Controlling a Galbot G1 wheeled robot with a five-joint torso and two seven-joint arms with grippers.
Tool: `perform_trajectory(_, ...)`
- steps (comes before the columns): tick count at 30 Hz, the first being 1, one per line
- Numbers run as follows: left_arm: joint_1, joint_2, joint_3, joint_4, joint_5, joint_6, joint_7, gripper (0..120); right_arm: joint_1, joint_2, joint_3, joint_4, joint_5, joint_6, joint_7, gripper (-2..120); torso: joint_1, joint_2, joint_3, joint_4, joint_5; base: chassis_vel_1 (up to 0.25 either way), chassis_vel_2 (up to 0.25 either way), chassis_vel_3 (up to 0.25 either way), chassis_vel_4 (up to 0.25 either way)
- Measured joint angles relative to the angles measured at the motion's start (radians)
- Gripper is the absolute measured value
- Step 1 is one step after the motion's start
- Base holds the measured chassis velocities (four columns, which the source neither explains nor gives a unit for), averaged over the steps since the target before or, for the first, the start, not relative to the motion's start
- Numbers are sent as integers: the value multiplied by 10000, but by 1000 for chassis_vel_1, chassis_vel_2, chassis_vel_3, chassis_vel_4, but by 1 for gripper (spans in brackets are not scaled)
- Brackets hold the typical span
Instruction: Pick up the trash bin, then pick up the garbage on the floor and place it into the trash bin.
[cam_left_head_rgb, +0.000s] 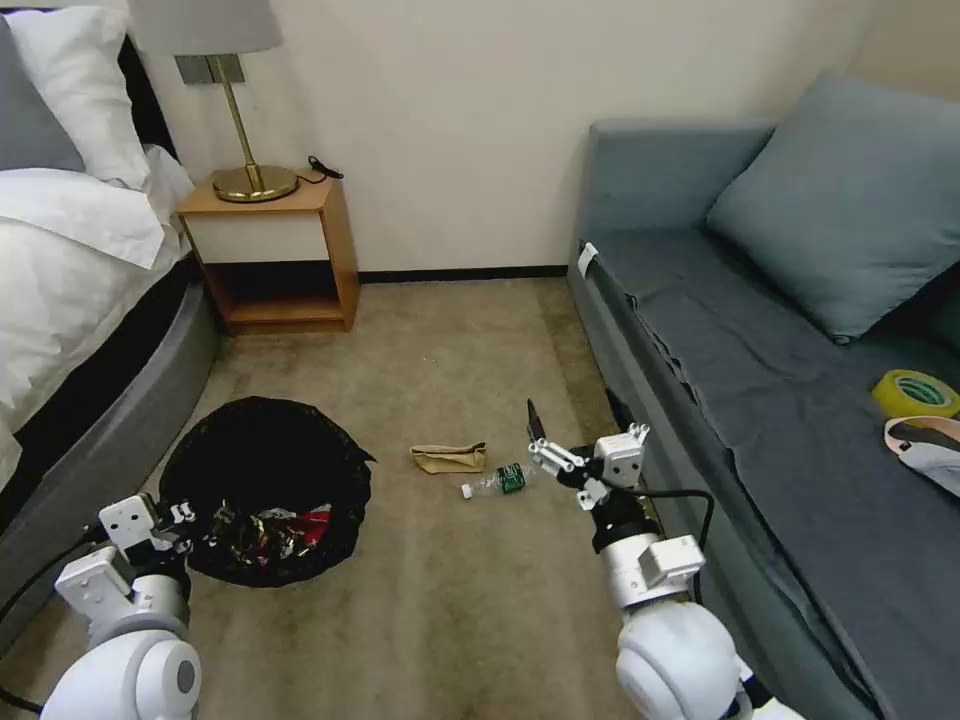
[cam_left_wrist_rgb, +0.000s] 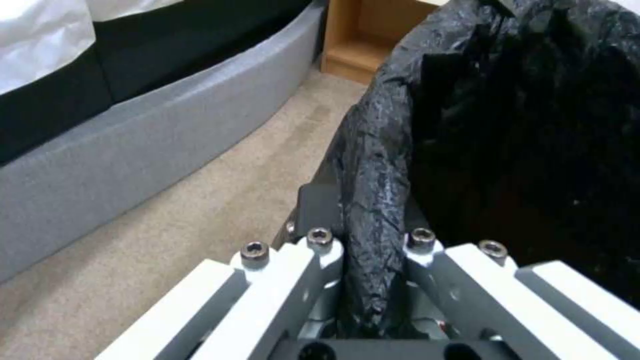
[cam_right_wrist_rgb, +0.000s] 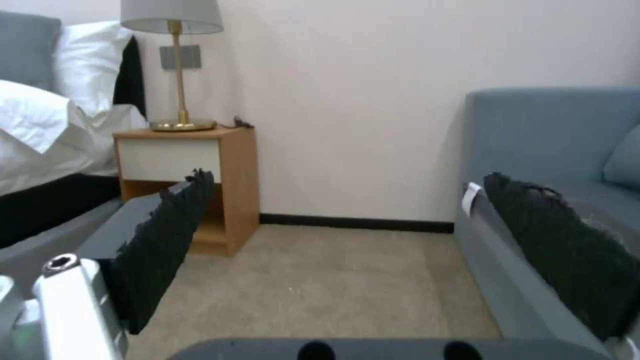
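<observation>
Gripping the black-bagged round trash bin (cam_left_head_rgb: 262, 490) rim, left gripper (cam_left_wrist_rgb: 370, 240) is beside collected wrappers; right gripper (cam_left_head_rgb: 545, 440), fingers apart, is hovering above crumpled brown paper bag (cam_left_head_rgb: 448, 457) and small clear green-labelled bottle (cam_left_head_rgb: 497, 481), both left.

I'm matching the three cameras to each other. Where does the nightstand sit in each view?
Head view: nightstand at the far wall, between the bed base and sofa.
Left wrist view: nightstand beyond the bin, next to the bed base.
Right wrist view: nightstand under the lamp, beside the bed base.
Shared landmark: the grey bed base.
</observation>
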Motion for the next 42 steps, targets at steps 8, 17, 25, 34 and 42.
perform_trajectory(8,-13,18,11,0,12,0,18,4,379,-211,-44,-296,138,145,-176,100,0,0,0,0,0,0,0,0,0)
perform_trajectory(17,79,19,-11,-205,-30,37,19,4,548,-328,-290,-524,166,344,-334,100,0,-2,0,0,1,0,0,0,0)
perform_trajectory(25,130,19,-106,-278,-92,47,17,4,796,-462,-506,-747,240,349,-342,100,0,-2,0,0,0,-1,3,6,-3)
perform_trajectory(34,138,56,-153,-364,-122,48,17,4,836,-421,-565,-822,244,357,-342,100,0,-2,0,0,0,-50,51,41,-41)
perform_trajectory(42,174,72,-206,-416,-151,77,15,4,908,-444,-590,-846,268,357,-333,100,0,-2,1,-1,0,-36,42,35,-39)
